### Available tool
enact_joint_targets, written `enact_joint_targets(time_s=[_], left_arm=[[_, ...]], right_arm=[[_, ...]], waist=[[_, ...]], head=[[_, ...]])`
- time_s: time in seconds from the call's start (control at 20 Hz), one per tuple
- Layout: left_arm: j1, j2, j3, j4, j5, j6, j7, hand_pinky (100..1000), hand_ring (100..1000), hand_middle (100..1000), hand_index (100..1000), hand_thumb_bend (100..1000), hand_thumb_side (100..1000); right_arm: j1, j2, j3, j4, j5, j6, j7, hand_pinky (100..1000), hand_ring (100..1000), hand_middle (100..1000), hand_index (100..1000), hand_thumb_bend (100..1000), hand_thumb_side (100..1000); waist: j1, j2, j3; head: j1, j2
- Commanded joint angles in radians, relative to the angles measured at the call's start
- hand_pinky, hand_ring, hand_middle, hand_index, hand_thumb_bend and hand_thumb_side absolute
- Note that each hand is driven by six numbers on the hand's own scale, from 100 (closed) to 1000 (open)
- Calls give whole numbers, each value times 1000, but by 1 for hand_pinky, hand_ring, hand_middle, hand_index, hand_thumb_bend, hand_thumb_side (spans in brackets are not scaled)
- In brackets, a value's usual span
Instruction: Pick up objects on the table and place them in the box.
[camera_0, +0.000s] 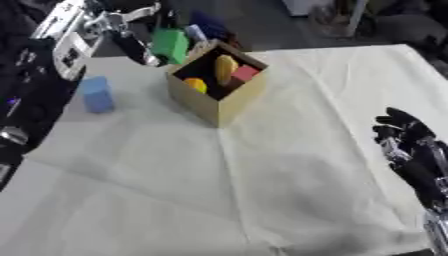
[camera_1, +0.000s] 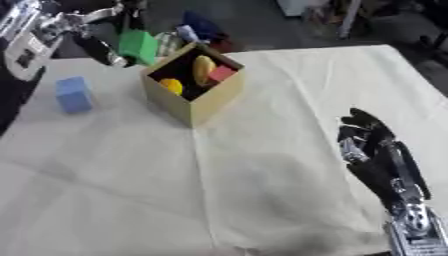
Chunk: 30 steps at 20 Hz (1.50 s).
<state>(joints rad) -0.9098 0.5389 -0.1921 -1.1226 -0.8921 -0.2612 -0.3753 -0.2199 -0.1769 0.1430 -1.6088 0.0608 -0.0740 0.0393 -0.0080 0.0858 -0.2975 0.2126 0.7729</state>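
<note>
An open cardboard box (camera_0: 215, 107) stands on the cloth at the upper middle. Inside it lie a yellow piece (camera_0: 195, 85), an orange-yellow oval piece (camera_0: 226, 69) and a red block (camera_0: 244, 74). My left hand (camera_0: 131, 36) reaches in from the top left and holds a green block (camera_0: 171, 44) in the air, just beyond the box's far left corner. A light blue block (camera_0: 96, 94) stands on the table to the left of the box. My right hand (camera_1: 374, 150) rests open at the lower right, fingers pointing up, holding nothing.
A cream cloth (camera_0: 262, 175) covers the table, with wrinkles running across the middle. Beyond the far edge lie dark clutter and a blue thing (camera_0: 208, 25) close behind the box. The table's far edge runs just past the blue block.
</note>
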Motion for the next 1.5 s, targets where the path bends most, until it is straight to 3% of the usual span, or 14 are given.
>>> enact_joint_targets(time_s=[0.05,0.2,0.35,0.5,0.55,0.6,0.65,0.8,0.9,1.05,1.15,1.2,1.3,1.5], left_arm=[[-54,-78,34,120,-119,23,101,569,473,434,571,379,100],[-74,-147,66,221,-216,67,202,587,490,451,596,385,100],[-79,-187,82,291,-273,93,257,655,564,522,675,408,100],[-74,-205,89,324,-287,97,275,742,703,674,799,470,104],[-71,-207,90,328,-286,96,278,751,718,691,812,477,138],[-69,-205,91,327,-281,95,283,780,760,750,865,531,306],[-66,-201,92,324,-274,95,288,790,774,770,883,555,381],[-55,-173,97,296,-228,97,297,811,796,807,909,578,567],[-45,-141,99,265,-175,92,283,815,802,823,917,552,618],[-28,-77,102,195,-73,87,231,810,798,826,910,523,611],[-17,-27,108,147,-13,86,182,806,791,822,909,485,558],[-11,-1,116,127,12,91,161,785,760,781,887,427,456],[2,45,138,106,56,112,126,773,743,761,876,400,406],[22,99,172,125,69,167,98,778,750,773,883,434,380]], right_arm=[[-13,-2,3,-9,-2,-1,6,786,801,780,898,100,449],[-13,0,8,-9,-5,-1,11,786,801,780,898,100,450],[-15,2,11,-9,-6,-2,14,785,801,780,898,100,451],[-15,3,12,-9,-7,-2,16,785,801,780,898,100,451],[-15,3,11,-9,-7,-2,16,785,801,780,898,100,451],[-15,3,11,-9,-7,-2,15,785,801,780,898,100,451],[-15,3,11,-9,-7,-2,15,785,801,780,898,100,451],[-15,2,8,-9,-6,-2,14,785,801,780,898,100,449],[-15,0,6,-9,-5,-2,12,785,801,780,897,100,449],[-14,-2,3,-8,-3,-2,10,786,801,780,897,100,448],[-13,-5,1,-8,-2,-2,9,785,801,780,897,100,447],[-12,-7,0,-7,-2,-2,8,786,801,780,898,100,447],[-12,-9,-1,-7,-1,-1,7,786,801,780,898,100,447],[-12,-10,-1,-7,2,-1,9,786,801,780,898,100,447]], waist=[[-8,-21,-7],[-7,-19,-19],[-6,-17,-27],[-6,-15,-30],[-6,-15,-31],[-6,-15,-30],[-6,-15,-30],[-6,-15,-23],[-5,-16,-16],[-4,-17,-4],[-4,-18,6],[-4,-19,12],[-3,-20,24],[-3,-19,37]], head=[[15,-3],[23,-3],[29,-3],[31,-3],[31,-3],[31,-3],[30,-3],[27,-3],[23,-3],[19,-3],[18,-3],[18,-3],[16,-3],[19,-3]])
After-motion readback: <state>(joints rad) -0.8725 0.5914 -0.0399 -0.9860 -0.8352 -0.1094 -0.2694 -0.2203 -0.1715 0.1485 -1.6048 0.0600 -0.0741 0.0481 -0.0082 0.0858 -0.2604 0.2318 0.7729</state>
